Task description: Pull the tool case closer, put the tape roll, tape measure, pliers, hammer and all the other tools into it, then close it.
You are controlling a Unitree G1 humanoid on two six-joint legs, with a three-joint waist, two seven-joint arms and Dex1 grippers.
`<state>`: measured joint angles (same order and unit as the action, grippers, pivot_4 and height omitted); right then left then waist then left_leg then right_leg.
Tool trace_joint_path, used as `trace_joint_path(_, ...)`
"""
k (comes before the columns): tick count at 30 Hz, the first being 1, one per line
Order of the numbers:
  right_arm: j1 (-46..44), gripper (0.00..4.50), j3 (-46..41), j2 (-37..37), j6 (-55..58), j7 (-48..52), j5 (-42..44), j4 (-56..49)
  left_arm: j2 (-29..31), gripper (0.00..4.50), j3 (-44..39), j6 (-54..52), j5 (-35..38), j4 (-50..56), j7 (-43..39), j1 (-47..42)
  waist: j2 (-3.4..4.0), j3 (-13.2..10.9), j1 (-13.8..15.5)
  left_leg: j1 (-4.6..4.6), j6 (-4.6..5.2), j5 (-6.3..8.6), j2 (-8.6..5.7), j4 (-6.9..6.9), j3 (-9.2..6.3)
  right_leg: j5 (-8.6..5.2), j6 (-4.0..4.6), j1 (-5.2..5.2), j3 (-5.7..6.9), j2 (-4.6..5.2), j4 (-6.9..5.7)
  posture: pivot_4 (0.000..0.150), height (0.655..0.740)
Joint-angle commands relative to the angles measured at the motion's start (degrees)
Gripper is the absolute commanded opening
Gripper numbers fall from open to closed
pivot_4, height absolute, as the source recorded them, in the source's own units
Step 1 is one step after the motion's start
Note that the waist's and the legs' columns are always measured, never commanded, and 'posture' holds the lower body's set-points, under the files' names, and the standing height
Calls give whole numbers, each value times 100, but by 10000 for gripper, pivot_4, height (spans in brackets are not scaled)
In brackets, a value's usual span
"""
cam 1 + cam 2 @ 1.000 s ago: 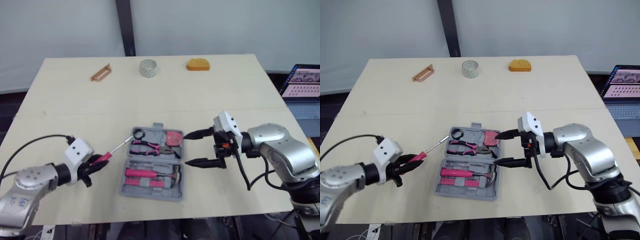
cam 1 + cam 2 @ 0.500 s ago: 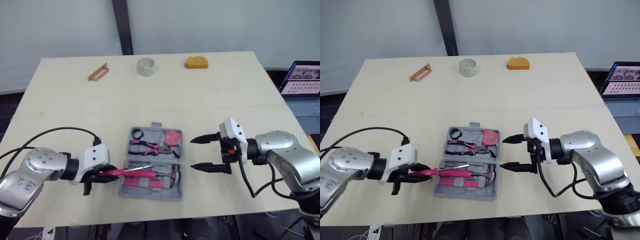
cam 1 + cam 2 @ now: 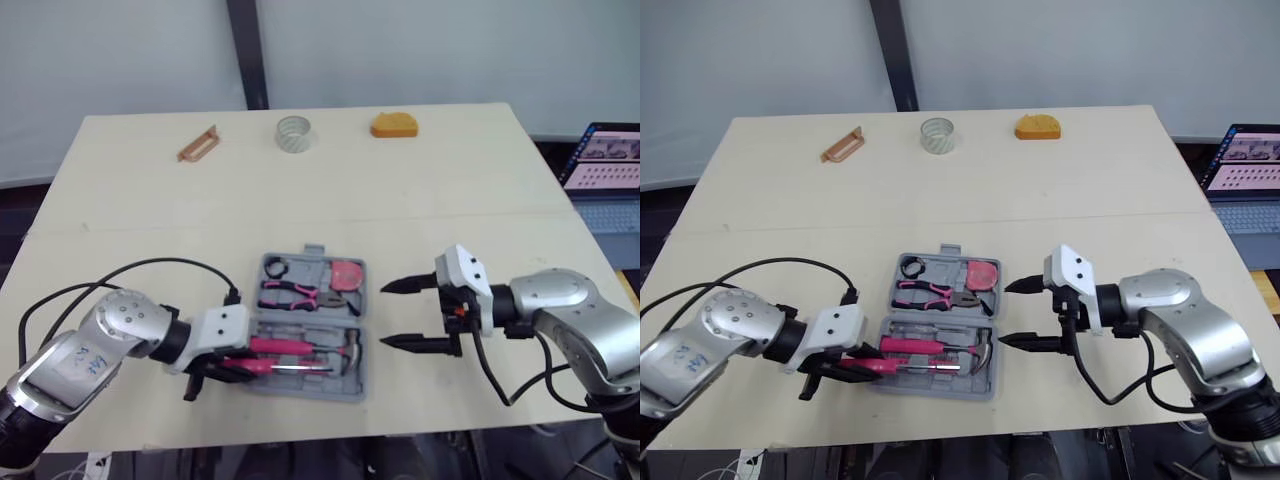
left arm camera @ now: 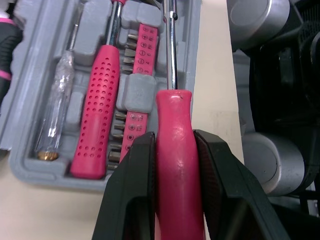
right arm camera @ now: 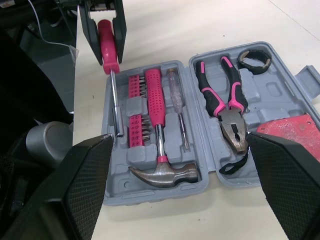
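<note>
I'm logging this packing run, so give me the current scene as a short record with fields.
case: tool case open, flat on the table
left tool: shut on the red screwdriver, its shaft over the case beside the bit rack
right tool: open, empty, beside the case
already in case: hammer, pliers, black tape ring
outside the case: clear tape roll, orange block and brown piece at the table's far edge

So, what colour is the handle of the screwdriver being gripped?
Pinkish red screwdriver handle; the left wrist view shows it best.
</note>
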<state>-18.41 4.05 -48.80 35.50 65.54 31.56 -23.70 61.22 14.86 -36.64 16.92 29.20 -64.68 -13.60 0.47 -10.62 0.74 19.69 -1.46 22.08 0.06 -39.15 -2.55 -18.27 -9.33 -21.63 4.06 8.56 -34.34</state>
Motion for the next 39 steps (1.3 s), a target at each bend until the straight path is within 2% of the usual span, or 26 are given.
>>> trace_joint_path(1,148,45000,-187,-141,29,18,135,-313,-102,6542,328,-169,-196,93,-46,-228,0,0,8,0,0,0,0,0,0,0,0,0,0,0,0,1500,7400)
trace_joint_path(11,230,45000,-190,-366,49,89,193,-505,-512,6542,775,-838,-194,153,41,-588,-2,-1,48,0,1,-1,-1,-7,0,0,0,0,-1,0,-9,1500,7400)
trace_joint_path(39,556,45000,-260,-540,31,-21,216,-715,-1083,6542,1533,-1175,-653,-330,132,-1195,-9,-5,59,1,2,-1,-3,-21,-4,0,0,2,-1,0,-18,1500,7400)
